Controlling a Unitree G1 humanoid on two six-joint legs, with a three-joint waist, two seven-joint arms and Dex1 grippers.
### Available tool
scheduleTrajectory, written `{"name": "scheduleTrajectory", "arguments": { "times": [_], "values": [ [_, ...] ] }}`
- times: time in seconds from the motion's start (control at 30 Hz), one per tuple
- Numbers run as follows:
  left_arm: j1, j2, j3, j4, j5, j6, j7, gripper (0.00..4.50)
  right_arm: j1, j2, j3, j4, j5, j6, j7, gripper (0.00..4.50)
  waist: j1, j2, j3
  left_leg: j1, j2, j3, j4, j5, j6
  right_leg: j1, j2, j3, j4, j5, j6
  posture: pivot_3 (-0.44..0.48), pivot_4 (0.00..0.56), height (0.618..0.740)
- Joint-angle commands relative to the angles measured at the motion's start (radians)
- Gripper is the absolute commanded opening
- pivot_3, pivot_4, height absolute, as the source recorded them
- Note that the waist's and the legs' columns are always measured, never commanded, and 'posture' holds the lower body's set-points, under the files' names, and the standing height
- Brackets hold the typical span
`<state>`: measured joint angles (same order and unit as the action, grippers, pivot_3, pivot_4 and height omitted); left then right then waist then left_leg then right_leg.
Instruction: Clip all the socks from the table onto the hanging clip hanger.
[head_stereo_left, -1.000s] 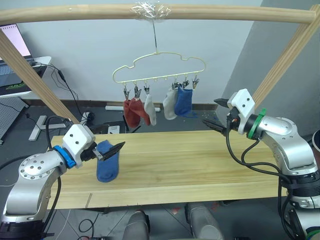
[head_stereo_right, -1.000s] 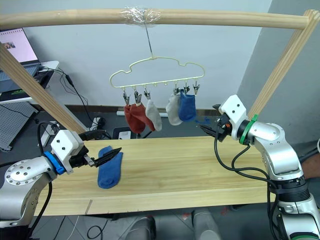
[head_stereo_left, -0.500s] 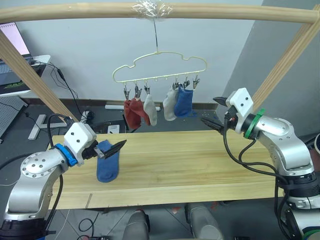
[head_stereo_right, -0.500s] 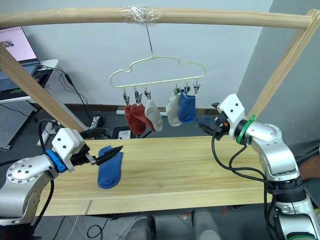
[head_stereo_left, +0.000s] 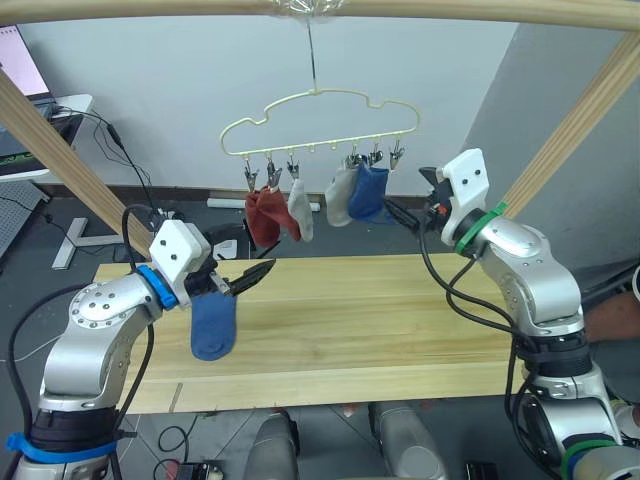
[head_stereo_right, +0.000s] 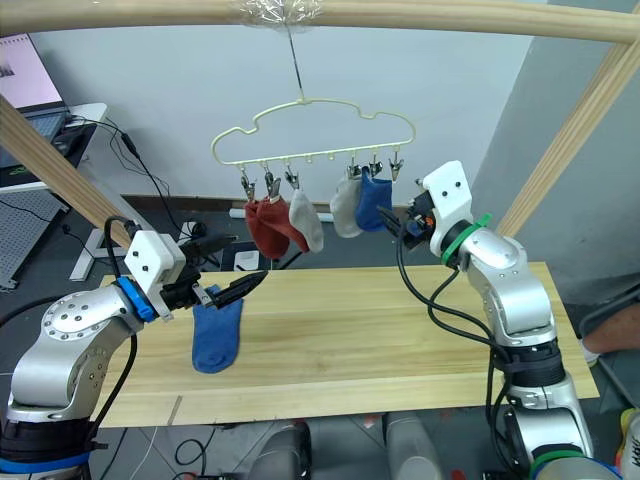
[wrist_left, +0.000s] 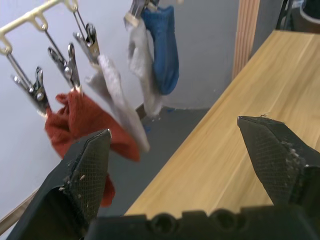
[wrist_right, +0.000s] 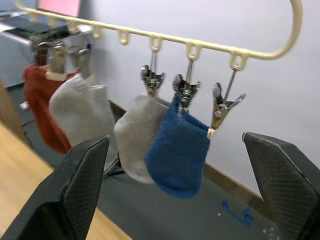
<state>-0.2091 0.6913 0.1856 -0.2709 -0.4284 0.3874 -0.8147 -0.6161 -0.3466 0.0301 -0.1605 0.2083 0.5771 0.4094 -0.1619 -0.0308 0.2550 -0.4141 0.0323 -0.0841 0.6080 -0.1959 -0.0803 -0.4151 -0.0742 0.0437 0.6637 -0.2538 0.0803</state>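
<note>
**Risk: last sock missed, hanger set swinging**

Blue sock (head_stereo_left: 213, 327) lies on counter (head_stereo_left: 400, 330), at 6 o'clock under left gripper (head_stereo_left: 243, 279), fingers wide apart, empty. Right gripper (wrist_right: 180, 165), wide apart, empty, faces clip hanger (head_stereo_left: 320, 115); a nudge could swing it.

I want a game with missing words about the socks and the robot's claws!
1. The one short knit sock left on the long light wooden plank table is coloured ____.
2. The number of socks hanging from the pale yellow-green wire clip hanger is ____.
3. The silver end clip beside the hanging blue sock holds ____.
4. The fingers of the left claw and the right claw are ____.

Missing words: blue; five; nothing; open
</note>
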Motion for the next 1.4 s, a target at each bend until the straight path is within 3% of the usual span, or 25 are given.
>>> {"name": "scheduleTrajectory", "arguments": {
  "times": [0.03,0.23,0.87,1.4],
  "values": [
    [-0.039,-0.006,-0.014,-0.032,-0.020,0.011,0.002,4.50,-0.040,0.036,-0.022,0.011,-0.021,-0.023,-0.065,4.45,0.000,0.000,0.001,-0.001,0.000,0.000,0.000,0.000,0.000,-0.001,0.000,0.000,0.000,0.000,0.000,-0.185,0.269,0.740],
    [-0.097,-0.019,-0.039,-0.033,-0.030,0.034,0.001,4.50,-0.077,0.087,-0.025,0.058,-0.037,-0.035,-0.114,2.43,0.001,0.001,0.009,-0.005,0.000,0.000,0.000,0.000,0.000,-0.005,0.000,0.000,0.000,0.000,0.000,-0.182,0.280,0.740],
    [-0.202,-0.030,-0.068,-0.014,-0.045,0.065,-0.008,4.50,-0.247,0.195,-0.050,0.364,-0.099,-0.205,-0.268,2.43,0.001,0.001,0.025,-0.005,0.000,0.000,0.000,0.000,0.000,-0.006,0.001,0.000,0.001,0.001,0.000,-0.159,0.279,0.740],
    [-0.207,-0.029,-0.070,-0.010,-0.043,0.063,-0.010,4.50,-0.286,0.221,-0.076,0.440,-0.109,-0.274,-0.316,2.43,0.005,0.001,0.028,-0.006,0.000,0.000,0.000,0.000,0.000,-0.006,0.001,0.000,0.001,0.001,0.000,-0.160,0.277,0.740]
  ]
}}
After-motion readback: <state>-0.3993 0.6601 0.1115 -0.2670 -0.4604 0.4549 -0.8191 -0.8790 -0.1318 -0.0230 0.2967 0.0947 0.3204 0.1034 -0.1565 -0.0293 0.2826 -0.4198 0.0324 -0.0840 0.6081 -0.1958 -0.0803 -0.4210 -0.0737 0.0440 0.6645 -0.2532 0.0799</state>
